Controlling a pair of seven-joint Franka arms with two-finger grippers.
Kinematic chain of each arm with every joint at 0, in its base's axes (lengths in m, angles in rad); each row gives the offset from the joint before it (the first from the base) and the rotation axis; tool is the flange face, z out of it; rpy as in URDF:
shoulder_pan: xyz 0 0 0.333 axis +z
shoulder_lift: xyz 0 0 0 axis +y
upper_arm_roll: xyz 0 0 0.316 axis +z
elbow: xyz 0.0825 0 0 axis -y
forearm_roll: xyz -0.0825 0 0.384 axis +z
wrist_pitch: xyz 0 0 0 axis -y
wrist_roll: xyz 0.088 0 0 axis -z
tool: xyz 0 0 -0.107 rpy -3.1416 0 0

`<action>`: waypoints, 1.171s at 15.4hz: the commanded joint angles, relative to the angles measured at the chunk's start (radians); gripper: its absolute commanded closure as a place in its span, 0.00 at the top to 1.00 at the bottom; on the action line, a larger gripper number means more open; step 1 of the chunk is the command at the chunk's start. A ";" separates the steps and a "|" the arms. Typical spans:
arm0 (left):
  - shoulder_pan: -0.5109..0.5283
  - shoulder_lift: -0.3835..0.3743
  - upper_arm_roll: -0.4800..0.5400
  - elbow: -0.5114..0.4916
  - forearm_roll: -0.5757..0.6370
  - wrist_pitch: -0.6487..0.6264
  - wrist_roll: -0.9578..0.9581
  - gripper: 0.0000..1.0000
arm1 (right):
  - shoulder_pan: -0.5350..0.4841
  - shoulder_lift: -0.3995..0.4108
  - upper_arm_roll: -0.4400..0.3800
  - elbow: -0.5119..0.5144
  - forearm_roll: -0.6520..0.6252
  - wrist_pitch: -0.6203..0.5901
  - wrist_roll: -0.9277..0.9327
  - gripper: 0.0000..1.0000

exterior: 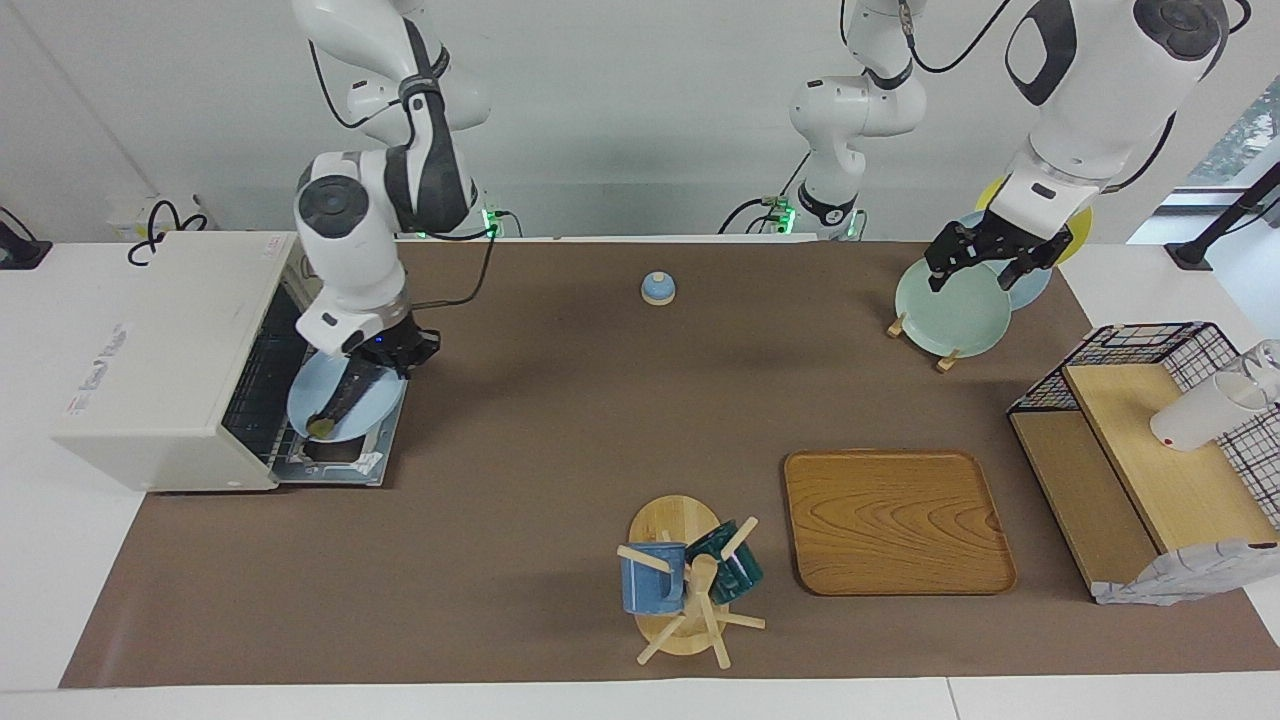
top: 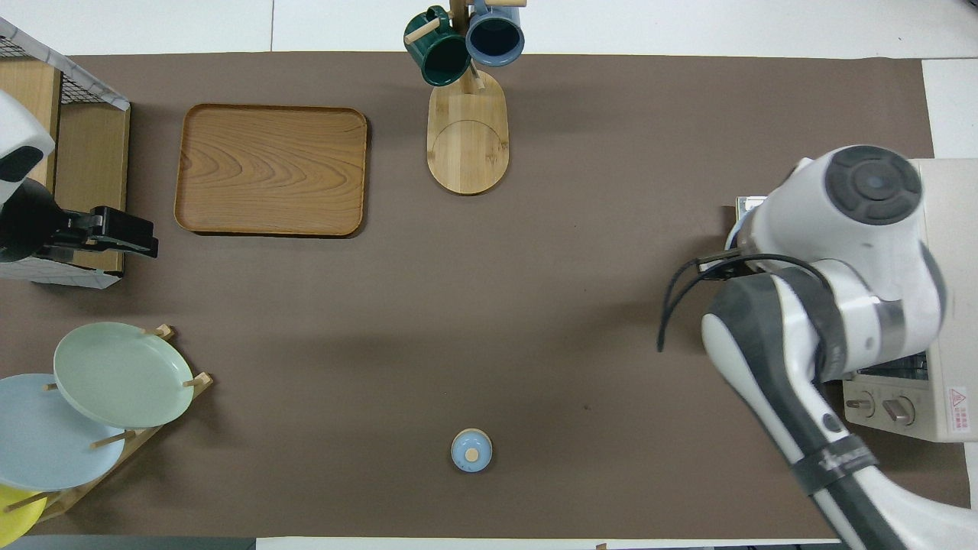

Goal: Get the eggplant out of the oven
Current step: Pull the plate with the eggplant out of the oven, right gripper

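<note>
The cream-white oven (exterior: 165,350) stands at the right arm's end of the table with its door (exterior: 335,465) folded down flat. A light blue plate (exterior: 375,410) rests at the oven's mouth over the open door. The dark eggplant (exterior: 345,400) lies on that plate with its stem tip pointing away from the robots. My right gripper (exterior: 398,352) is down at the end of the eggplant that is nearer to the robots. In the overhead view the right arm hides the plate and eggplant, and only the oven's edge (top: 947,305) shows. My left gripper (exterior: 985,272) is open and empty between the plate rack and the wire shelf.
A plate rack with a green plate (exterior: 950,310) stands at the left arm's end. A wooden tray (exterior: 895,520), a mug tree with two mugs (exterior: 685,580), a small blue lidded pot (exterior: 658,288) and a wire shelf with a white cup (exterior: 1195,420) are also on the table.
</note>
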 commanded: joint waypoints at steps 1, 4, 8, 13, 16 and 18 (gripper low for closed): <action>0.007 -0.007 -0.005 -0.005 0.017 -0.006 -0.004 1.00 | 0.085 0.053 -0.001 0.088 -0.021 -0.057 0.111 0.00; 0.007 -0.007 -0.004 -0.005 0.017 -0.006 -0.004 1.00 | 0.209 0.181 0.004 0.292 -0.018 -0.181 0.280 0.00; 0.007 -0.007 -0.004 -0.005 0.017 -0.006 -0.004 1.00 | 0.367 0.469 0.022 0.674 0.023 -0.321 0.554 0.00; 0.007 -0.007 -0.004 -0.005 0.017 -0.006 -0.004 1.00 | 0.393 0.582 0.111 0.777 0.045 -0.216 0.729 0.00; 0.007 -0.007 -0.004 -0.005 0.017 -0.006 -0.004 1.00 | 0.426 0.605 0.116 0.755 0.042 -0.122 0.774 0.00; 0.007 -0.007 -0.004 -0.005 0.017 -0.006 -0.004 1.00 | 0.438 0.605 0.116 0.707 0.051 -0.061 0.794 0.00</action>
